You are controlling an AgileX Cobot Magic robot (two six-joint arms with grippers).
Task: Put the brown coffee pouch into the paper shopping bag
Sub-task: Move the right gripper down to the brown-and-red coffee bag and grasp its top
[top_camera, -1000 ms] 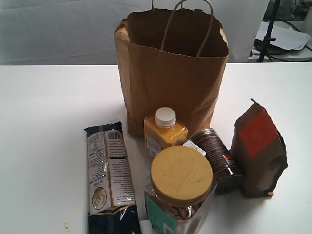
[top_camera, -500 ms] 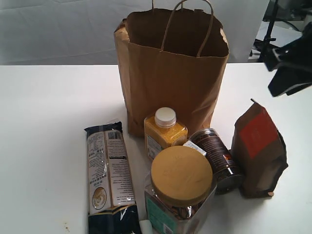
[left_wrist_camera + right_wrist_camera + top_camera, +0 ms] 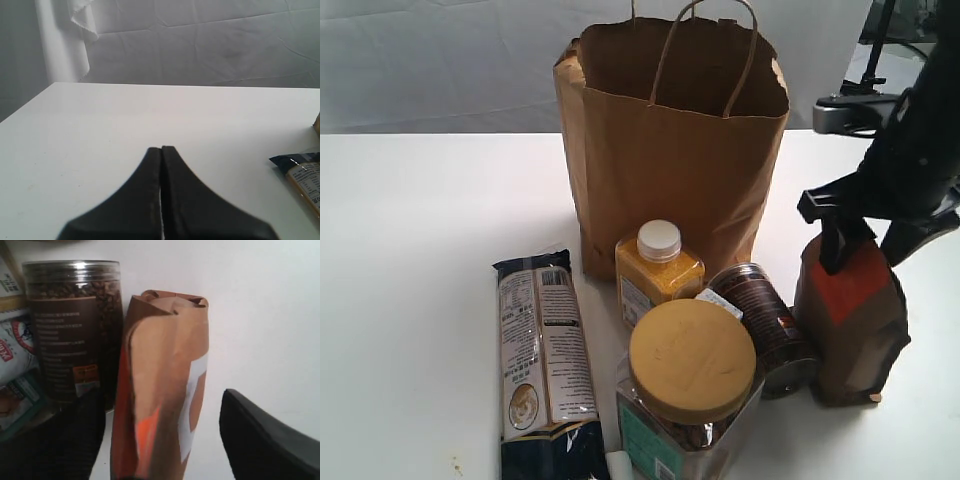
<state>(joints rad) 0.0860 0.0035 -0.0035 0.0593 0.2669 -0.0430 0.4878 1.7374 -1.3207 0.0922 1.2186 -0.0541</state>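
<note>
In the exterior view, the brown coffee pouch [image 3: 850, 320] stands upright near the tabletop's right edge, just beside a dark can [image 3: 770, 320], and the right gripper [image 3: 868, 240] hangs at its folded top. The paper shopping bag [image 3: 670, 170] stands mid-table toward the far edge, mouth open. The left wrist view shows the left gripper [image 3: 161, 150], jaws pressed together, over bare tabletop. In the right wrist view the right gripper's jaws are spread wide, one finger on each side of the pouch
</note>
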